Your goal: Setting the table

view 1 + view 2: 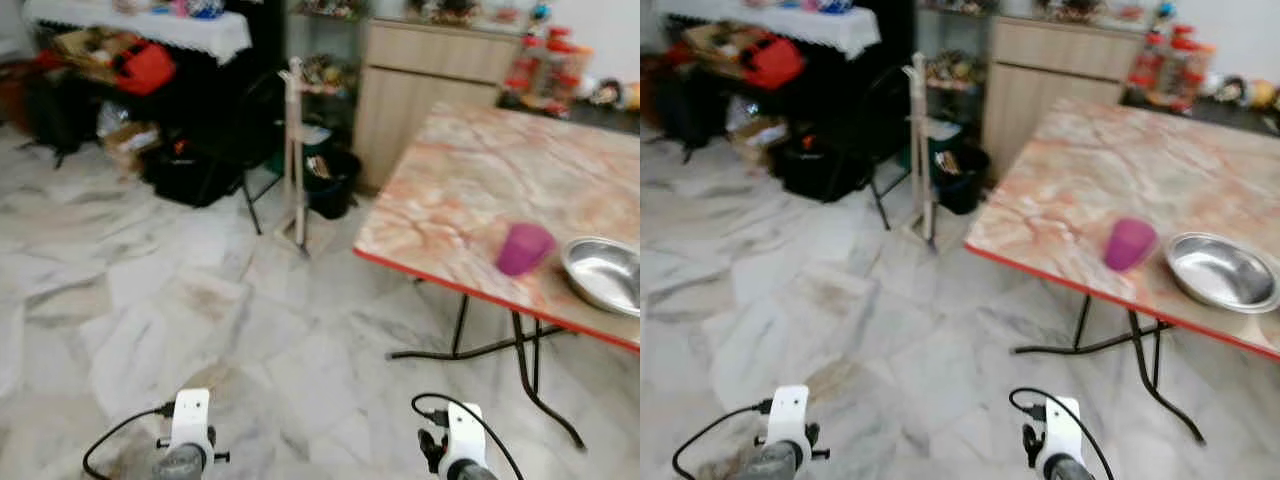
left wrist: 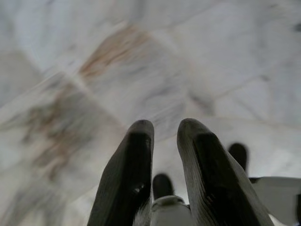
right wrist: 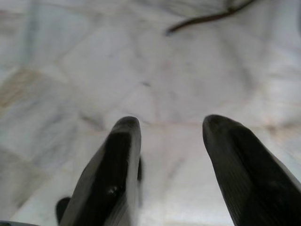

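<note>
A marble-patterned table [image 1: 470, 170] with a red edge stands ahead on my right. Near its front edge sit a purple cup [image 1: 524, 248] and a shiny metal bowl [image 1: 605, 272] just right of it. Both arms hang low over the marble floor, left arm [image 1: 185, 440] and right arm [image 1: 460, 445], well short of the table. In the left wrist view my left gripper [image 2: 164, 129] has its fingers nearly together with nothing between them. In the right wrist view my right gripper [image 3: 171, 125] is open and empty above the floor.
The table's black folding legs [image 1: 525, 360] reach out over the floor. A wooden stand [image 1: 295, 150], a black bin [image 1: 330, 185] and a wooden cabinet [image 1: 430, 80] lie beyond. Bags and a red bag [image 1: 145, 65] clutter the far left. Bottles [image 1: 545, 65] stand behind the table.
</note>
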Controlling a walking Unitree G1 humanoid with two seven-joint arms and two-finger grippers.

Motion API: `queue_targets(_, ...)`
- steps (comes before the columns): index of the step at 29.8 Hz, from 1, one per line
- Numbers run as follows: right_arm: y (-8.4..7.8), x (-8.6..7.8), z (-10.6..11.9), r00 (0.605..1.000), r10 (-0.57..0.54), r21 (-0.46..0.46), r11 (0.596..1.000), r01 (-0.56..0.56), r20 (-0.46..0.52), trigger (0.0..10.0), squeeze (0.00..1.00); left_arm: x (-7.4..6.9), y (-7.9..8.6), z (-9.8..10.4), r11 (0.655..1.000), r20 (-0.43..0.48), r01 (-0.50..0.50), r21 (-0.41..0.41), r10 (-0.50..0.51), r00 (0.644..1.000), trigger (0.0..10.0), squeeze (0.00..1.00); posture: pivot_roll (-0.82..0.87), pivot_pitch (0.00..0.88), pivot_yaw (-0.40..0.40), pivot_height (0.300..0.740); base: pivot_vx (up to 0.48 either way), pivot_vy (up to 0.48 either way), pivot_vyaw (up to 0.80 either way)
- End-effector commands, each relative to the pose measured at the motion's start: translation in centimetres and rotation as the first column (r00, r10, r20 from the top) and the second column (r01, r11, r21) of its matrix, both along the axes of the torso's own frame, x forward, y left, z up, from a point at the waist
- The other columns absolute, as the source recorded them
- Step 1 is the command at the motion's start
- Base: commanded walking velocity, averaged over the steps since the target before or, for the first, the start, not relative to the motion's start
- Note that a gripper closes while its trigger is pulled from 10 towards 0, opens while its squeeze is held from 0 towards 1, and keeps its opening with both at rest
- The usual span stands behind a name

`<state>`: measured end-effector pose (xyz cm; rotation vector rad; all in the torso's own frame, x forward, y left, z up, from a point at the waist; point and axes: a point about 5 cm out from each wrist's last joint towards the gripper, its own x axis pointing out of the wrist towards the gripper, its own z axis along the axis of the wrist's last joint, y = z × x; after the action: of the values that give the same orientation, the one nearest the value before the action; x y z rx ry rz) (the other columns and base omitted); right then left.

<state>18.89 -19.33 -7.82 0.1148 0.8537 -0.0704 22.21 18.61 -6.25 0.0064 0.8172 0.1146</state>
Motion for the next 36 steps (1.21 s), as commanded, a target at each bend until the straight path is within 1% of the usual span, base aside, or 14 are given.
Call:
queue_targets(1,0.06,0.41,0.21,1.0,0.0,-0.003,1.0,0.0,0.013,10.0,0.0,-0.41,-0.12,-0.28,1.0,-0.017,0.008,-0.008,-0.008,1.0,10.0,0.0,-0.01,0.0,-0.044,0.728,0.0,0.0,-0.77)
queue_targets(12,-0.27,0.05,0.08,1.0,-0.016,-0.01,1.0,0.016,0.008,10.0,0.0,-0.4,-0.51,-0.32,1.0,-0.017,0.025,-0.019,-0.026,1.0,10.0,0.0,-0.02,0.0,-0.039,0.728,0.0,0.0,-0.77)
queue_targets(25,0.06,-0.06,-0.02,1.0,-0.024,-0.002,1.0,0.024,0.007,10.0,0.0,-0.26,-0.47,-0.24,0.999,-0.016,0.041,-0.015,-0.041,0.999,10.0,0.0,-0.02,0.0,-0.027,0.728,0.0,0.0,-0.77)
queue_targets(26,0.03,-0.05,0.0,0.999,-0.039,0.005,0.999,0.039,0.011,10.0,0.0,-0.26,-0.48,-0.24,0.999,-0.017,0.042,-0.015,-0.042,0.999,10.0,0.0,-0.02,0.0,-0.027,0.728,0.0,0.0,-0.77)
queue_targets(31,-0.01,0.05,0.07,0.998,-0.055,0.007,0.998,0.055,0.02,10.0,0.0,-0.23,-0.44,-0.22,0.999,-0.017,0.043,-0.015,-0.043,0.999,10.0,0.0,-0.02,0.0,-0.025,0.728,0.0,0.0,0.0)
queue_targets(36,0.19,0.17,0.1,0.998,-0.05,0.009,0.999,0.05,0.023,10.0,0.0,-0.23,-0.45,-0.25,0.998,-0.034,0.061,0.012,-0.061,0.998,10.0,0.0,-0.01,0.0,-0.023,0.728,0.0,0.0,0.0)
